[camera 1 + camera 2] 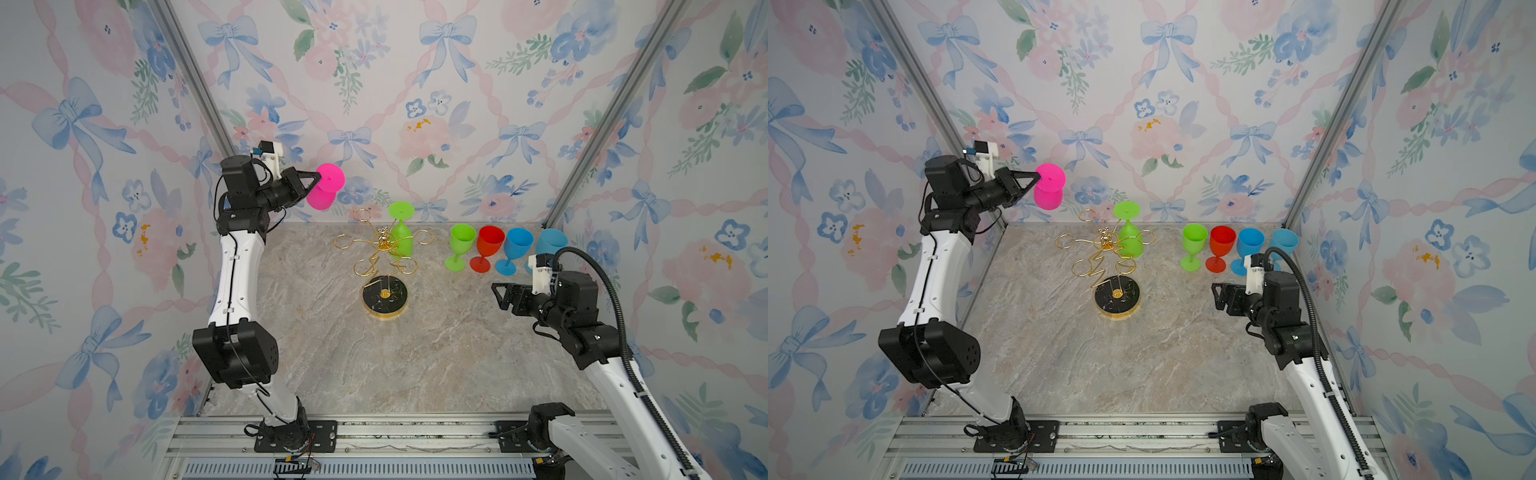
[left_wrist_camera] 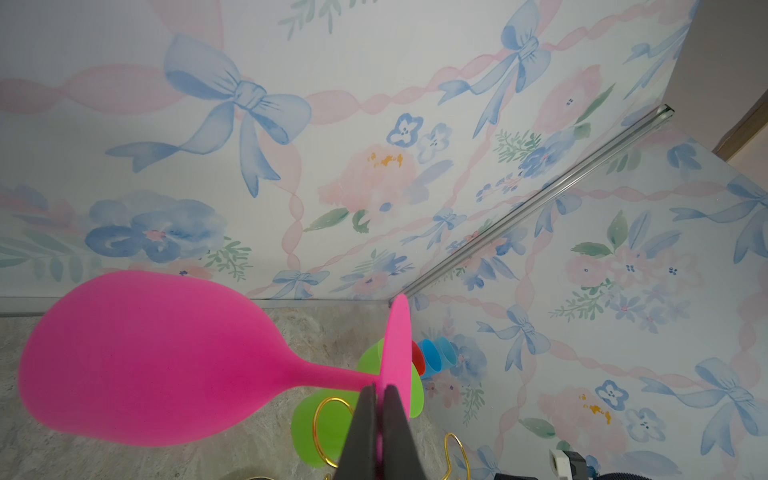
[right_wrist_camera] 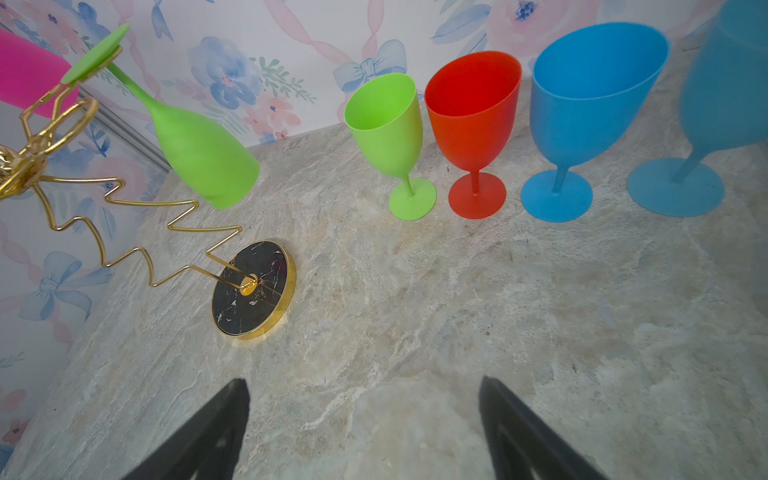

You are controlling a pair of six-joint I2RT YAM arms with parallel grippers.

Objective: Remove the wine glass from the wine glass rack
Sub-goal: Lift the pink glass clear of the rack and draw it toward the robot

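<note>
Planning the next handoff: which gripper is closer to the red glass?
Right. The right gripper hangs open in front of the red glass; the left gripper is raised beyond the rack, shut on the pink glass.

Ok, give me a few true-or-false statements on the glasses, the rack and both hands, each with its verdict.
1. The left hand is shut on the pink wine glass, which is off the wine glass rack. True.
2. The rack holds no glass. False: a green wine glass hangs upside down from it.
3. The right hand grips the red wine glass. False: it is open and empty, above the table.
4. The red wine glass stands upright on the table. True.
</note>
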